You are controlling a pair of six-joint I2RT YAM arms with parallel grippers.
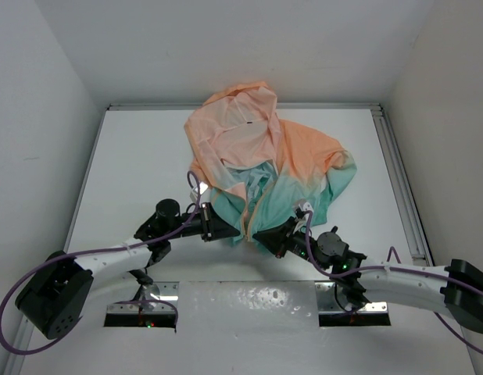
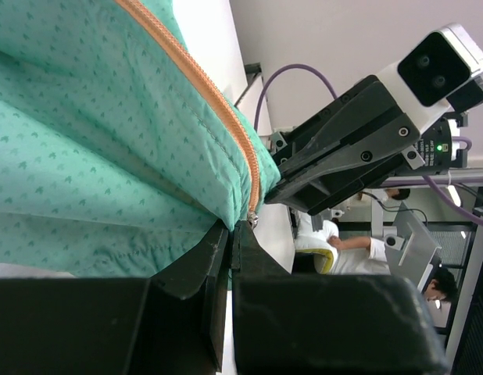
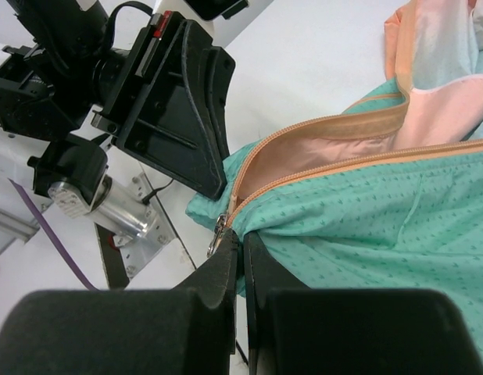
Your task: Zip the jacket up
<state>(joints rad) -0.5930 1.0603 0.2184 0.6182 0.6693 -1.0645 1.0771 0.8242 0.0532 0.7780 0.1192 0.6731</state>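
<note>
Both left gripper (image 2: pixel 234 231) and right gripper (image 3: pixel 243 244) pinching jacket (image 1: pixel 257 148) hem, zipper (image 3: pixel 335 126) open

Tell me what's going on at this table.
The robot's left end effector and right end effector are both pinched shut on the teal fabric of a jacket lying on the table, at the bottom end of its zipper. The zipper is open, its two sides spreading apart above there.

Overhead; both wrists close on jacket (image 1: pixel 265 160)
</note>
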